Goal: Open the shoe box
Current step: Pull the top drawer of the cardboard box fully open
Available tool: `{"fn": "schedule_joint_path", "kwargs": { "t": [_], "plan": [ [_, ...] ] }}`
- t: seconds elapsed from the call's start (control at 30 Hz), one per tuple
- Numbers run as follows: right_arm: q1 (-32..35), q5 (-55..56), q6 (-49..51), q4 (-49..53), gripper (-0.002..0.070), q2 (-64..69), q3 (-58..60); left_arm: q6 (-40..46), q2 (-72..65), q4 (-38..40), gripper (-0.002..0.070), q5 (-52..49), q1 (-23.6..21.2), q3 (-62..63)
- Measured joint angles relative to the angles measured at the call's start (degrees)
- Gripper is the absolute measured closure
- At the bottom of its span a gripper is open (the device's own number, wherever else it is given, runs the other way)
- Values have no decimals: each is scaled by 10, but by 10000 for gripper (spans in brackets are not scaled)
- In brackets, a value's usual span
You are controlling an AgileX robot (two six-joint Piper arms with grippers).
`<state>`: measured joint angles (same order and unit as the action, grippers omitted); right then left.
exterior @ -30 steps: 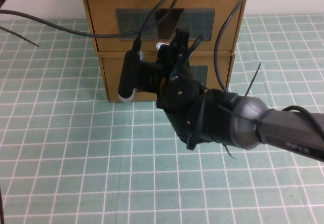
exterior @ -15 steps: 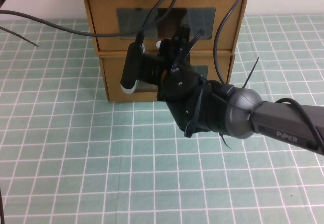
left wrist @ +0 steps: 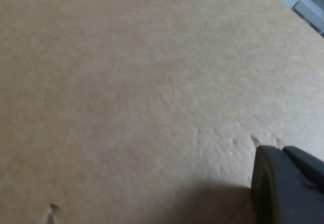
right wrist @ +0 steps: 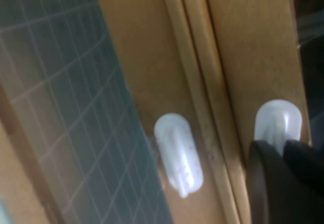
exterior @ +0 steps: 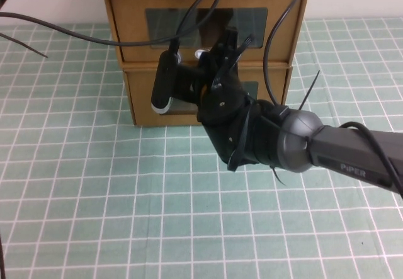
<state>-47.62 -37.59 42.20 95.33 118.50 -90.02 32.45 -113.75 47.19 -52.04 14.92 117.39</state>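
"At the top middle of the high view, what are those brown things?" asks one.

"Two boxes, one on top of the other. The upper shoe box [exterior: 126,27] sits on the lower shoe box [exterior: 141,99]. Each has a dark window in front, and both are closed. They stand on the counter [exterior: 94,197], which has green squares."

"Where is the right gripper?"

"The right gripper [exterior: 225,46] is in the middle of that view. It is right up against the front of the boxes, near where they meet. Its black arm comes in from the lower right. The right wrist view shows the first white knob [right wrist: 178,153] beside a window. The second white knob [right wrist: 277,119] is across the seam. The gripper's dark tip covers the end of that second one. I cannot tell if the gripper is spread or pinching."

"And the left gripper?"

"The left gripper [left wrist: 286,183] is right at plain brown cardboard. I cannot tell if it is spread or pressed together. A black cable [exterior: 277,33] hangs in front of the boxes."
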Motion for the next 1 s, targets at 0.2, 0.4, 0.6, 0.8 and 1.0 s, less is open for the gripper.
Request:
{"fn": "schedule_joint_path", "kwargs": {
  "t": [0.2,0.4,0.6,0.8,1.0],
  "plan": [
    [-33,-34,0,-27,662,-32,44,0,0,0,680,-4,0,0],
    [-74,-70,-3,-74,662,-77,101,0,0,0,680,-4,0,0],
    [-126,-108,-4,-125,661,-121,162,0,0,0,680,-4,0,0],
    [-160,-122,-4,-186,661,-147,193,0,0,0,680,-4,0,0],
    [-160,-118,19,-186,631,-150,193,0,0,0,680,-3,0,0]
  ]
}}
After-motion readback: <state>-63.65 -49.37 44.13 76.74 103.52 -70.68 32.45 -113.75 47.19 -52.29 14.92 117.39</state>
